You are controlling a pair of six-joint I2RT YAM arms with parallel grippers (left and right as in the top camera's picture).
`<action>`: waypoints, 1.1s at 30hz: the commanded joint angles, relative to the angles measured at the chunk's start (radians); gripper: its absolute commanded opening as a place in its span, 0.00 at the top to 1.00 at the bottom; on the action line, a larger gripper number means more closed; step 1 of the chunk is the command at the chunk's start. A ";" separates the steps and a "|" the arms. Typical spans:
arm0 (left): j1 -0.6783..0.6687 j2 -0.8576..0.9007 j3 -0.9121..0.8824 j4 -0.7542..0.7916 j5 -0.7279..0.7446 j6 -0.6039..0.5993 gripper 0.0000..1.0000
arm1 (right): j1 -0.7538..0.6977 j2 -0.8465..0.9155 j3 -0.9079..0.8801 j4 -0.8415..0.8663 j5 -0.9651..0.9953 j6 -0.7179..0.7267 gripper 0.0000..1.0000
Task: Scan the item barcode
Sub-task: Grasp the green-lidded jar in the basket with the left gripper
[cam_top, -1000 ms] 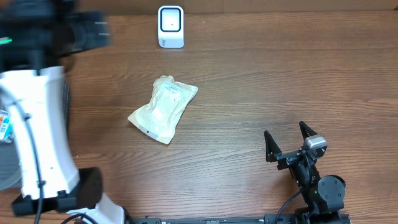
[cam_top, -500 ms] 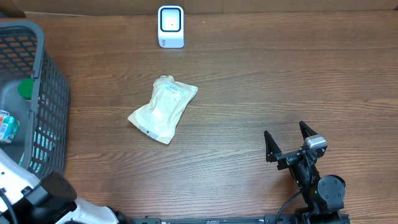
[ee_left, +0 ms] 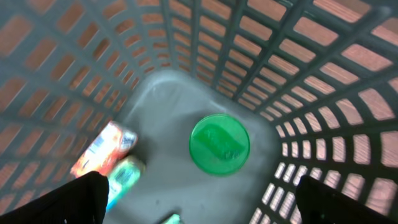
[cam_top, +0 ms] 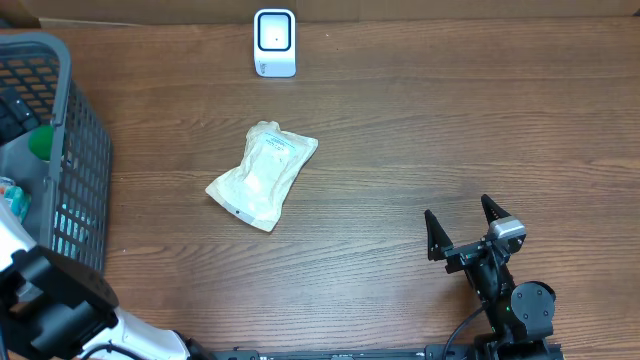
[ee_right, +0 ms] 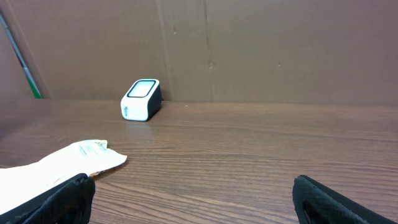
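The pouch (cam_top: pixel 262 175) lies flat on the table (cam_top: pixel 420 130), with the scanner (cam_top: pixel 274 42) at its 12 o'clock. My right gripper (cam_top: pixel 462 238) stands released and empty at 4 o'clock. My left gripper (ee_left: pixel 199 196) gapes empty over the basket (cam_top: pixel 88 150) at 9 o'clock.

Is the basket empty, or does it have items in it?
Not empty. The left wrist view looks down into the basket and shows a round green lid and small colourful packets on its floor.
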 commanded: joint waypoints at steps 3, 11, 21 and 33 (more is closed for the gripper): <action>-0.006 0.122 -0.014 0.032 0.024 0.083 0.00 | -0.004 -0.012 -0.010 0.004 0.001 -0.001 0.00; -0.038 0.242 -0.014 0.085 0.033 0.122 0.00 | -0.004 -0.012 -0.010 0.004 0.001 -0.001 0.00; -0.066 0.290 -0.014 0.130 0.035 0.121 0.00 | -0.004 -0.012 -0.010 0.004 0.001 -0.001 0.00; -0.072 0.311 -0.014 0.099 0.043 0.108 0.06 | -0.004 -0.012 -0.010 0.004 0.001 -0.001 0.00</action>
